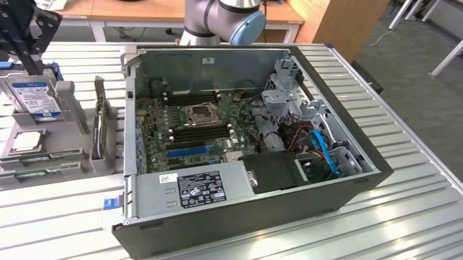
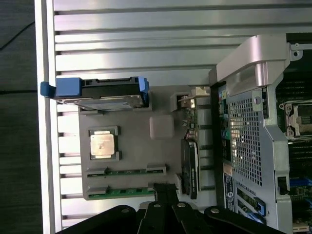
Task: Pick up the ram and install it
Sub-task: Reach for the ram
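Pincer (image 2: 165,190) is closed with nothing in it, and you've got it hovering over the grey tray (image 2: 131,122) on the tabletop (image 2: 146,44). Ram (image 2: 122,193) sits in a tray slot, one end just beside the pincer tips, a second green stick (image 2: 127,171) right next to it. Both are outside the open PC case (image 1: 253,227).

You're in a robotics lab set in an office-like room. The open computer case (image 1: 289,211) sits on a slatted aluminium surface (image 1: 405,211), with a robot arm's base (image 1: 217,19) right behind the case. Beside the case, a grey fixture (image 1: 69,103) holds a hard drive (image 1: 32,97), a processor (image 1: 27,142) and ram sticks (image 2: 127,171). Beyond the case stand wooden desks (image 1: 145,10) on grey carpet (image 1: 412,59).
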`<action>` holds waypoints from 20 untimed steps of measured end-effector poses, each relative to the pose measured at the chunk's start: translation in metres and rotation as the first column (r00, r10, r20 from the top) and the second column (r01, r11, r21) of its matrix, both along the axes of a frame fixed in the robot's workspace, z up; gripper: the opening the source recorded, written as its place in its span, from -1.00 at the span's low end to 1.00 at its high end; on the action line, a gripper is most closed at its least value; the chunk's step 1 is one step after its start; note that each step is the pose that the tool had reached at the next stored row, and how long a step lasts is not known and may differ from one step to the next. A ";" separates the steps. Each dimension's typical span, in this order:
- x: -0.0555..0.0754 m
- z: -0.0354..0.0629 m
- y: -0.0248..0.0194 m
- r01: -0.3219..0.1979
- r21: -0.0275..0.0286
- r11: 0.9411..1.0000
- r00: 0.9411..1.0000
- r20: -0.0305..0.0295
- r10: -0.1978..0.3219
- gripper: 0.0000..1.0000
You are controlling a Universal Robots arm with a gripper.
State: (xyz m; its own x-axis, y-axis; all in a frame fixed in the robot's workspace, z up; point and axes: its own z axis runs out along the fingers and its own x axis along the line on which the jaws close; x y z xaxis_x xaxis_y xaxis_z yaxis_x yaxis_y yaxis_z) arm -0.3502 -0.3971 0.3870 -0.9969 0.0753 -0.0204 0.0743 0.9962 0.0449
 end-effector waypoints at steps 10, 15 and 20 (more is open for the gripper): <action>-0.010 -0.0009 0.0000 0.000 0.000 1.000 1.000 -0.006 0.000 -0.80; -0.017 -0.0013 0.0000 0.000 0.000 1.000 1.000 -0.010 0.000 -0.80; -0.023 -0.0016 0.0001 0.000 0.000 1.000 1.000 -0.016 0.000 -0.80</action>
